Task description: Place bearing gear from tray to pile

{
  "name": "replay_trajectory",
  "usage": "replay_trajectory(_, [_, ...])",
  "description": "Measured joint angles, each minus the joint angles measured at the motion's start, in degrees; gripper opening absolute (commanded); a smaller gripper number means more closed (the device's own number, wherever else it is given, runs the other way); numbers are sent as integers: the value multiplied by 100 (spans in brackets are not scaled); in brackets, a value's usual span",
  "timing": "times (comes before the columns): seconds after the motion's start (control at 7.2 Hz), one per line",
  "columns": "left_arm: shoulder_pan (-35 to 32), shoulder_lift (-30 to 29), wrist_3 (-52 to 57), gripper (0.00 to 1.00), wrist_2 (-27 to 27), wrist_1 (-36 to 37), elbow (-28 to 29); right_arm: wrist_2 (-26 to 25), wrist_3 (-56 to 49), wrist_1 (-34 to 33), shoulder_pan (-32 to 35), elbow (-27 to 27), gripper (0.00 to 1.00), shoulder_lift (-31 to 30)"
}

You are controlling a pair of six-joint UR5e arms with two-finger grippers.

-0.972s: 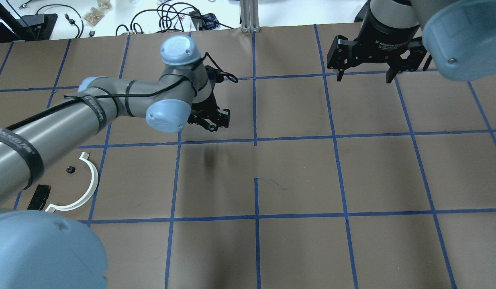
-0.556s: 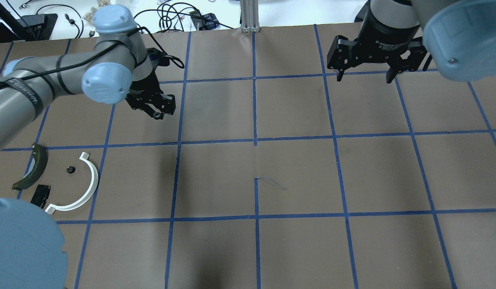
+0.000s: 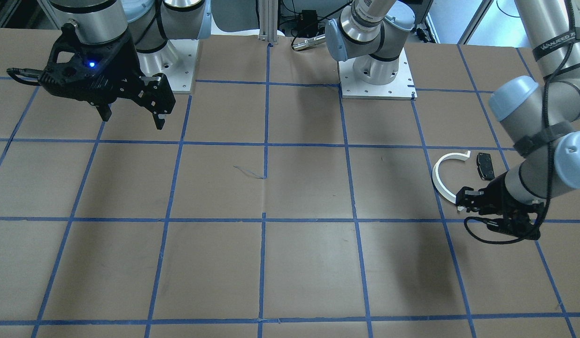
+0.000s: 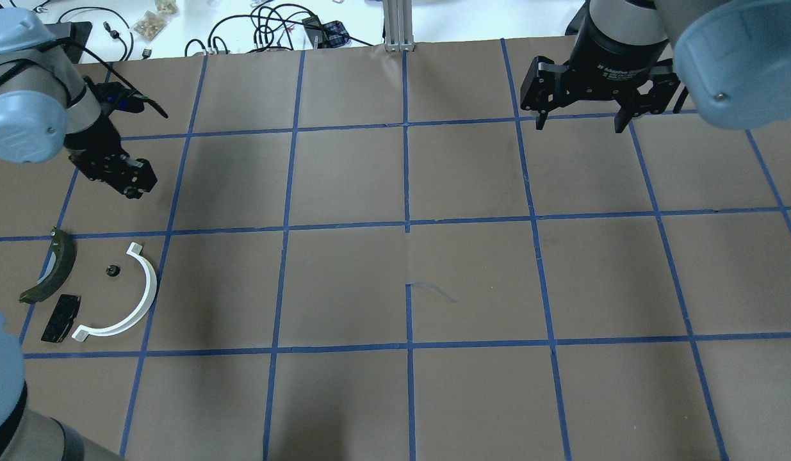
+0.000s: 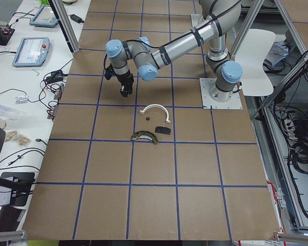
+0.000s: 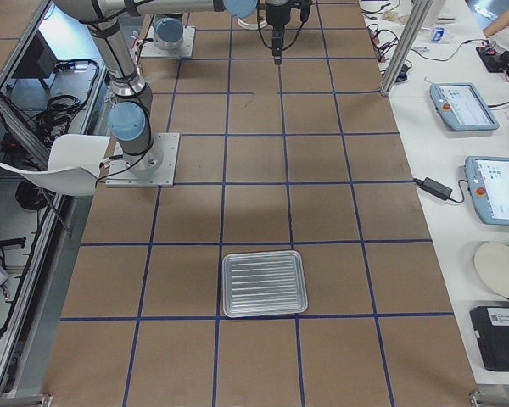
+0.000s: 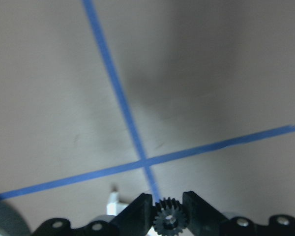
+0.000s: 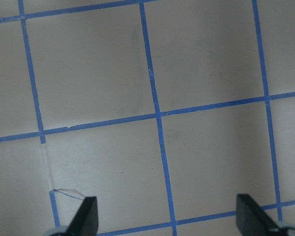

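1. I had the left pincer (image 4: pixel 138 186) above the worktop (image 4: pixel 472 282), clamped on the bearing gear (image 7: pixel 167 222), a small black toothed wheel pinched across its rim.
2. The pile lay near but not beneath it: white half-ring arc (image 4: pixel 123 301), flat black pad (image 4: pixel 61 317), olive curved shoe (image 4: pixel 49 275).
3. I judged the gear rigid and light. Its teeth offered bite across the rim, but a part this small could roll away if released high or on edge.
4. The right pincer (image 4: pixel 578 121) hung spread wide, holding nothing, well apart. The tray (image 6: pixel 264 284) sat at the worktop's other end.
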Motion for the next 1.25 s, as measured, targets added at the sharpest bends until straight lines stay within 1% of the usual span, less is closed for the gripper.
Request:
replay_trajectory(0.28, [682, -58, 686, 0, -14, 204, -203, 1, 3, 2, 2, -2, 100, 0])
replay_trajectory(0.42, [820, -92, 845, 0, -18, 352, -329, 0, 3, 12, 1, -5, 100, 0])
replay_trajectory(0.97, [1081, -155, 957, 0, -14, 1392, -1208, -7, 2, 30, 0, -4, 100, 3])
replay_trajectory(1.25, [1203, -178, 977, 0, -10, 1726, -1462, -7, -4, 35, 0, -1, 100, 2])
